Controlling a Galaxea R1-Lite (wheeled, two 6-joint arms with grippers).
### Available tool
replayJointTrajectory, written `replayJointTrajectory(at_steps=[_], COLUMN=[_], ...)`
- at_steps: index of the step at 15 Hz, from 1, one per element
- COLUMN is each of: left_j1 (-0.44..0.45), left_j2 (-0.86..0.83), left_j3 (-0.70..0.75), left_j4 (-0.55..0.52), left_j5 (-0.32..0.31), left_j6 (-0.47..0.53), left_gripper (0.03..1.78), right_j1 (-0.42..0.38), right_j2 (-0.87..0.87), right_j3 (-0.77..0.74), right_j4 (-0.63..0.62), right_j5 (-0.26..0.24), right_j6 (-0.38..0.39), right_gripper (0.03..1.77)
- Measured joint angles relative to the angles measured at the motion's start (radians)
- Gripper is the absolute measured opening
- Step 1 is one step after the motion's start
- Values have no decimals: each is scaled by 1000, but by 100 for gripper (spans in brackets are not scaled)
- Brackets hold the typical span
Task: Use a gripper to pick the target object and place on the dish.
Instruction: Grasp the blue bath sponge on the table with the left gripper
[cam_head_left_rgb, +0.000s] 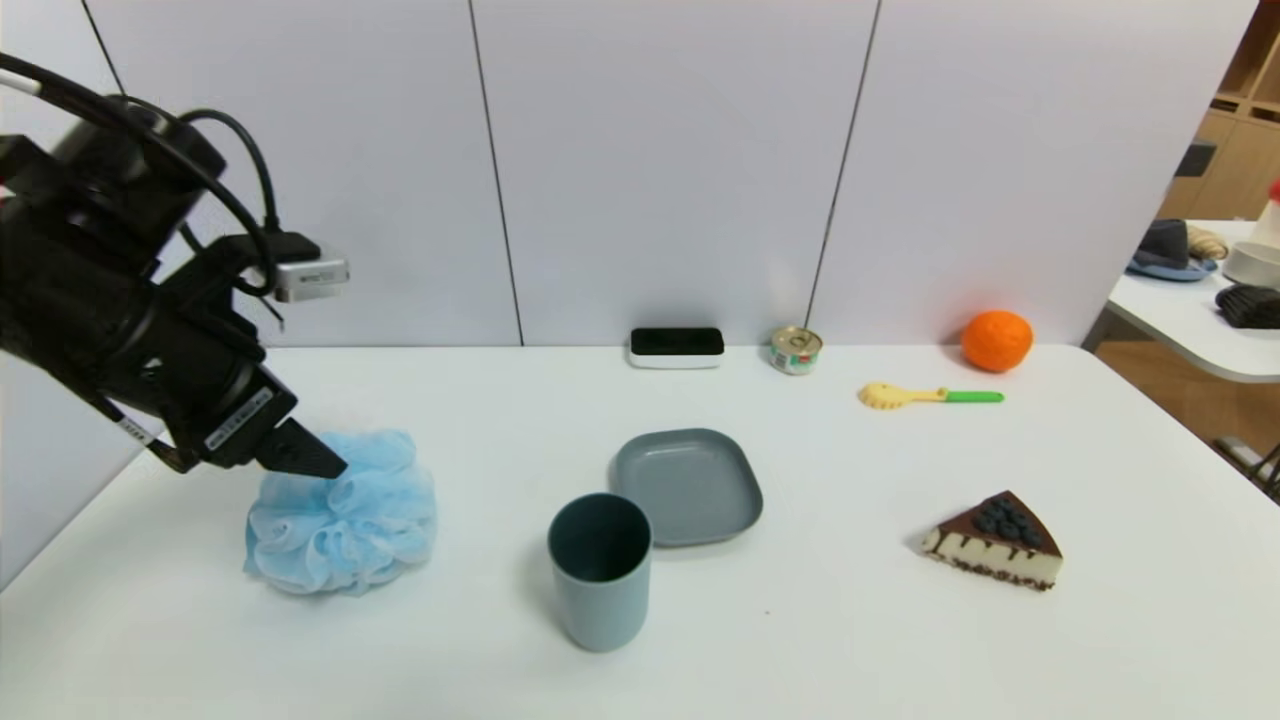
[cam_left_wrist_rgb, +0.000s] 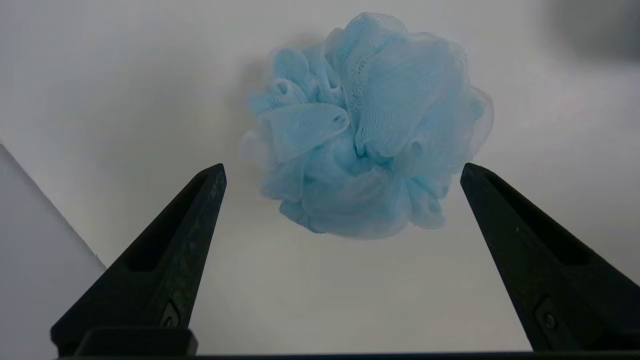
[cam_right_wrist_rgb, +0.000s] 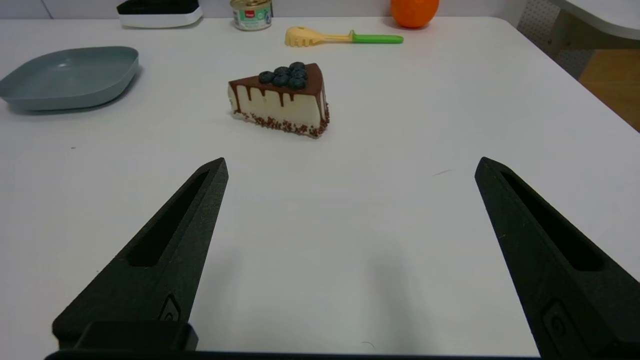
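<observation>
Sitting on the white table (cam_head_left_rgb: 820, 620) toward its left side, the light-blue bath pouf (cam_head_left_rgb: 342, 520) rests untouched, well apart from the grey-blue dish (cam_head_left_rgb: 688, 486) near the middle. In the head view the left gripper (cam_head_left_rgb: 300, 455) hangs above the pouf's upper left part, slanting downward, and one dark fingertip hides a bit of the ruffles; the second finger is hidden behind the first. The left wrist view settles it: both fingers (cam_left_wrist_rgb: 172, 250) stand spread wide, nothing between them, with the pouf (cam_left_wrist_rgb: 365, 135) on the table beyond the tips. The arm's upper part is cut off by the picture's edge.

A grey-blue cup (cam_head_left_rgb: 599, 570) stands upright just beside the dish's near corner, covering a sliver of its rim. Farther right lies a cake slice (cam_head_left_rgb: 995, 542). Along the back wall sit a black-and-white box (cam_head_left_rgb: 676, 347), a small can (cam_head_left_rgb: 796, 350) whose label is too small to read, a yellow fork with a green handle (cam_head_left_rgb: 925, 396) and an orange fruit (cam_head_left_rgb: 996, 340).

The right gripper (cam_right_wrist_rgb: 350, 220) is outside the head view; its own camera shows its fingers wide apart and level over bare table, the cake slice (cam_right_wrist_rgb: 280, 97) ahead.
</observation>
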Motion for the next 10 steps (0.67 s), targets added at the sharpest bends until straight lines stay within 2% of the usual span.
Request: replayJointTrajectory(at_steps=[7,10], left_j1=[-8,-5], left_j2=[175,211], left_j3=[14,41], left_j4=[9,2], left_j5=[0,-44], left_j6=[-3,-16], left_gripper=[169,169], right_j1=[0,1], right_j2=[0,0], right_j3=[0,0], right_j4=[0,0], right_j5=[0,0], right_j6=[1,1], right_gripper=[171,171])
